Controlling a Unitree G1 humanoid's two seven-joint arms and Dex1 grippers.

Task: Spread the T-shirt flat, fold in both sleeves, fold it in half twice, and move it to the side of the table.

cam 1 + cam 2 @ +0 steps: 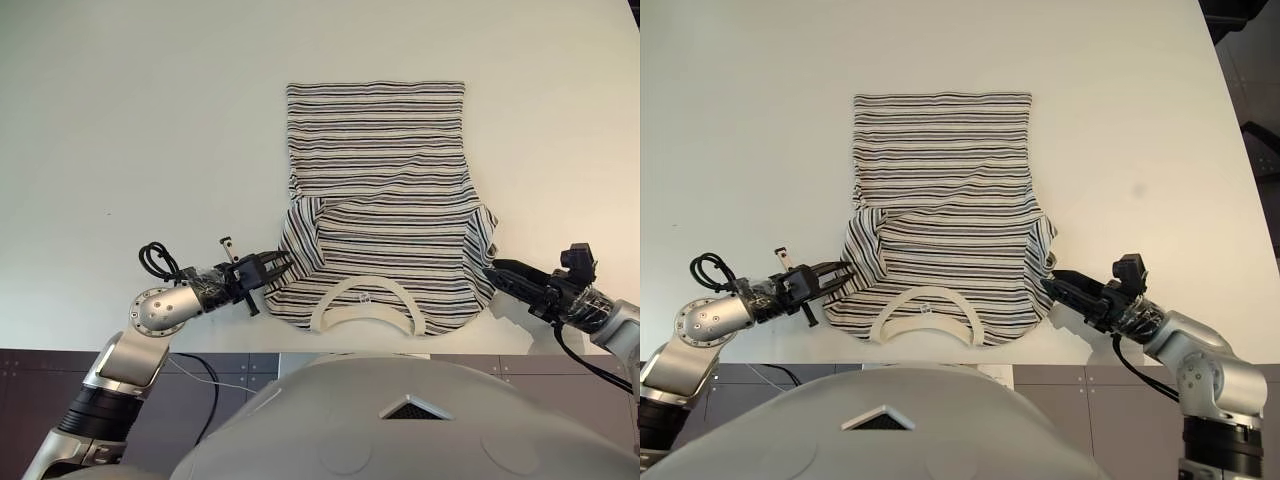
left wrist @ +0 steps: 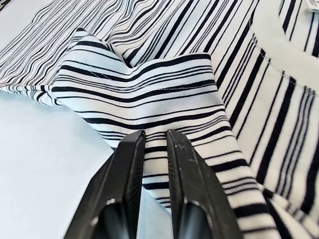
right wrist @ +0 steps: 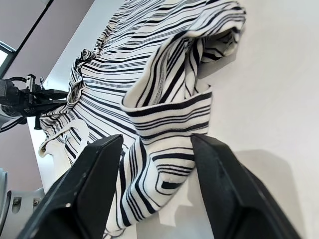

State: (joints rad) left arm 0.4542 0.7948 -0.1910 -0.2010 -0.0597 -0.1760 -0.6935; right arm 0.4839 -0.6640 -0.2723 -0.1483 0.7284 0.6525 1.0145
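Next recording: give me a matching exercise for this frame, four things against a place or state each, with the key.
Column A
1. left pincer
2. right pincer
3. collar
4. hem

Column B
a. straight edge lying farthest from the robot
b. open, one finger on each side of bunched striped cloth
c. slightly open over the edge of the T-shirt
d. cream arc near the table's near edge

Pairs: 1-c, 2-b, 3-d, 4-a
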